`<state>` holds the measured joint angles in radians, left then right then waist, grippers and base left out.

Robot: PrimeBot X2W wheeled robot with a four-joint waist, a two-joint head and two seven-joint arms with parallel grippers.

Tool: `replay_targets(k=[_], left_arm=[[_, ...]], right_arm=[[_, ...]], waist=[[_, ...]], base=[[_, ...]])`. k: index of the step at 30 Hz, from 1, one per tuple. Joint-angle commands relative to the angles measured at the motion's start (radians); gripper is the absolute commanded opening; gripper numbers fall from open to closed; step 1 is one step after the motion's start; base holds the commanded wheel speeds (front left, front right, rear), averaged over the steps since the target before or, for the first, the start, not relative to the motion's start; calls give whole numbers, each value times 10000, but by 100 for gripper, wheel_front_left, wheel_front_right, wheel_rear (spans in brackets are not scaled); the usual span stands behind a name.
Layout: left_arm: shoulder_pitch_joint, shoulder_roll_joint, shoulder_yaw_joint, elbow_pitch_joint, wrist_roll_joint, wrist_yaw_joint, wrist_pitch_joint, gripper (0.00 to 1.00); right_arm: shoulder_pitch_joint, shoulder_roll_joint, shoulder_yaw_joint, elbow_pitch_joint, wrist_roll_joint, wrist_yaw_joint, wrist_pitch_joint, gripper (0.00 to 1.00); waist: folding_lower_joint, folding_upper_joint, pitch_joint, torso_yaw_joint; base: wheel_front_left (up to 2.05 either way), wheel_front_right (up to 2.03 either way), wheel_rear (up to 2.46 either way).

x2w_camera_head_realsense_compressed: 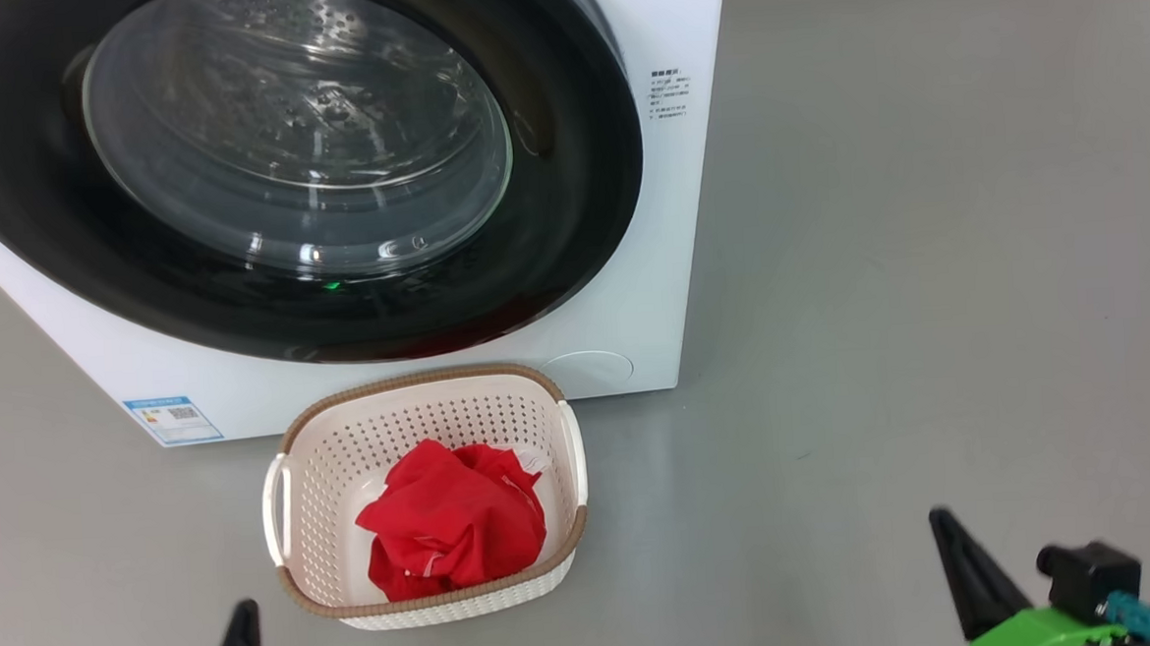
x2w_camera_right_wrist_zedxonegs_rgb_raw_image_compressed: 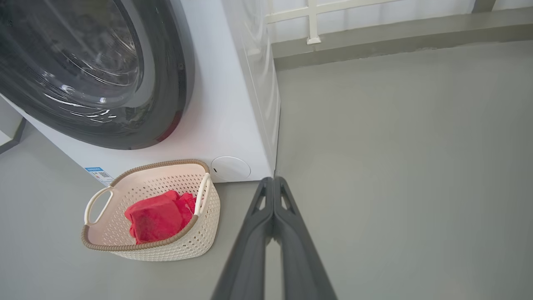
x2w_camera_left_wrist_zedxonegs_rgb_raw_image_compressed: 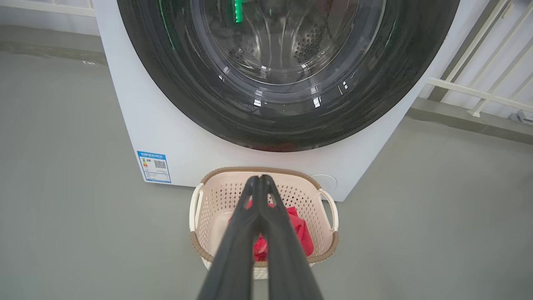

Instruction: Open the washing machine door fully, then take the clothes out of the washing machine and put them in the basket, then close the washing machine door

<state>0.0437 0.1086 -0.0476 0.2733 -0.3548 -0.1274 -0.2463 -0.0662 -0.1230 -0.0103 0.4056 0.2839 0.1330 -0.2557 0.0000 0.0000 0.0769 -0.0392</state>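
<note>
The washing machine (x2w_camera_head_realsense_compressed: pixel 690 258) stands before me, its door (x2w_camera_head_realsense_compressed: pixel 300 140) shut flat against the front, black rim around the glass bowl. On the floor just in front sits the cream basket (x2w_camera_head_realsense_compressed: pixel 345 443) with the red clothes (x2w_camera_head_realsense_compressed: pixel 453 521) crumpled inside. My left gripper (x2w_camera_head_realsense_compressed: pixel 241 626) is low at the left, shut and empty; in the left wrist view its fingertips (x2w_camera_left_wrist_zedxonegs_rgb_raw_image_compressed: pixel 260 180) meet, pointing over the basket (x2w_camera_left_wrist_zedxonegs_rgb_raw_image_compressed: pixel 308 196). At the lower right my right gripper (x2w_camera_head_realsense_compressed: pixel 945 530) is shut and empty, off to the basket's right (x2w_camera_right_wrist_zedxonegs_rgb_raw_image_compressed: pixel 272 180).
Grey floor (x2w_camera_head_realsense_compressed: pixel 925 246) spreads wide to the right of the machine. A blue label (x2w_camera_head_realsense_compressed: pixel 172 419) sits low on the machine's front, a round cap (x2w_camera_head_realsense_compressed: pixel 587 369) by its right corner. White railing (x2w_camera_right_wrist_zedxonegs_rgb_raw_image_compressed: pixel 310 21) and a grey kerb run behind.
</note>
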Motion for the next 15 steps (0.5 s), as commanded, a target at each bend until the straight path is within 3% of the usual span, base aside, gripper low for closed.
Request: replay_targets(k=[1,8,15], left_arm=[[1,-29,-9,37,-26,0,6,0],[-51,-67,49,28,-713,-2,180,0],[-151,-81,119,27,-1432,-4,363,0]], right_arm=[[20,23,0,40,26,0,8,0],[37,73,-57,-33,733,-1,207,0],[-1,111,-113,-113,1474,-3,410,0]], waist=[[0,0,0,1],[24,0,-65,22],[1,0,-83,44]], base=[[0,0,0],[0,0,0],[0,0,0]])
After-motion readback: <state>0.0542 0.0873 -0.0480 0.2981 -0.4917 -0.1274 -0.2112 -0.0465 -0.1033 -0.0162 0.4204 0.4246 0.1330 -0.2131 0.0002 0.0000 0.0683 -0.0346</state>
